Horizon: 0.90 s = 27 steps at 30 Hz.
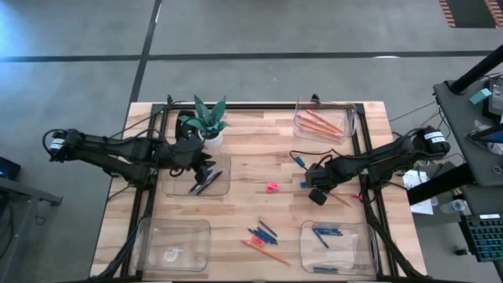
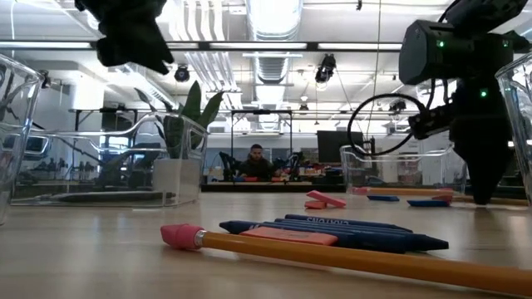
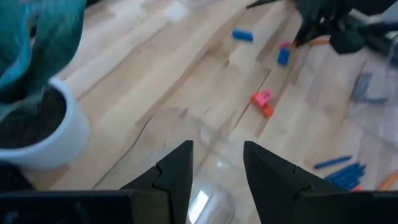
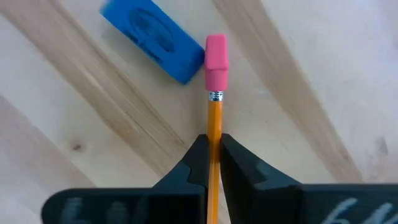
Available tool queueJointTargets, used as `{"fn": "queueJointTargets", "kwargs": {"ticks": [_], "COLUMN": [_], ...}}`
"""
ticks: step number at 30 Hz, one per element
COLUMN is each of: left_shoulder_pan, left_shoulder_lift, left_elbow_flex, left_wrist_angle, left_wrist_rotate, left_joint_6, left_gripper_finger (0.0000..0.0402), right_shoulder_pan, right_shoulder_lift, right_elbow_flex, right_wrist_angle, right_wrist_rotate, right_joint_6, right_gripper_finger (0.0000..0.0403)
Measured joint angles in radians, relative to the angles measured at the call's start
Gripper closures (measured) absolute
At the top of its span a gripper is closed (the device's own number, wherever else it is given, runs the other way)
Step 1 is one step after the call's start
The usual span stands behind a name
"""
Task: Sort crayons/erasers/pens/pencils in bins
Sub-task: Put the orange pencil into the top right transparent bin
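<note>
My right gripper [image 4: 213,140] is shut on an orange pencil [image 4: 214,106]; its pink rubber end [image 4: 216,53] lies beside a blue eraser [image 4: 155,40]. In the high view this gripper [image 1: 317,191] stands right of centre. A pink eraser [image 1: 273,187] lies mid-table, and another blue eraser [image 1: 299,159] lies farther back. My left gripper [image 1: 206,171] hovers open over the left middle bin [image 1: 224,189], which holds dark pens [image 1: 203,184]. The far right bin [image 1: 324,120] holds pencils. The near right bin [image 1: 338,245] holds blue crayons. My right gripper pinches the orange pencil's shaft [image 4: 214,124] between its two fingers, a short way behind the pink rubber end. The fingers point down from above, one on each side of the pencil. The pencil lies level, close over the wood; I cannot tell whether it still rests on the table.
A white pot with a green plant [image 1: 206,126] stands just beyond the left middle bin. Loose blue crayons and another orange pencil [image 1: 263,240] lie near the table's near edge. The near left bin [image 1: 173,244] stands at the near left corner. A person [image 2: 258,162] sits in the room behind.
</note>
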<state>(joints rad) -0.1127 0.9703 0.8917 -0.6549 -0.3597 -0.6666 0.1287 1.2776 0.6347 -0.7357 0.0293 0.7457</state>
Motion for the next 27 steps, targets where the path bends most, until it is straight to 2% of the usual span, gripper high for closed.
{"fn": "queueJointTargets", "kwargs": {"ticks": [5,11,14,21,24,27], "left_shoulder_pan": [0.000,0.000,0.000,0.000,0.000,0.000], "left_shoulder_lift": [0.010,0.034,0.044,0.067,0.083,0.103], "left_elbow_flex": [-0.002,-0.011,-0.012,-0.014,-0.014,-0.015], "left_wrist_angle": [0.128,0.321,0.367,0.385,0.387,0.386], "left_wrist_rotate": [-0.034,-0.033,-0.033,-0.031,-0.031,-0.031], "left_joint_6": [0.064,0.130,0.133,0.134,0.134,0.134], "left_gripper_finger": [0.0274,0.0274,0.0274,0.0274,0.0274,0.0274], "right_shoulder_pan": [-0.005,-0.028,-0.065,-0.215,-0.302,-0.398], "right_shoulder_lift": [-0.095,-0.178,-0.209,-0.251,-0.255,-0.240], "right_elbow_flex": [0.038,0.110,0.146,0.223,0.231,0.220], "right_wrist_angle": [0.004,0.006,0.011,0.025,0.075,0.145], "right_wrist_rotate": [0.116,0.369,0.492,0.758,0.821,0.834], "right_joint_6": [-0.077,-0.251,-0.360,-0.597,-0.673,-0.747], "right_gripper_finger": [0.0388,0.0389,0.0389,0.0390,0.0390,0.0390]}}
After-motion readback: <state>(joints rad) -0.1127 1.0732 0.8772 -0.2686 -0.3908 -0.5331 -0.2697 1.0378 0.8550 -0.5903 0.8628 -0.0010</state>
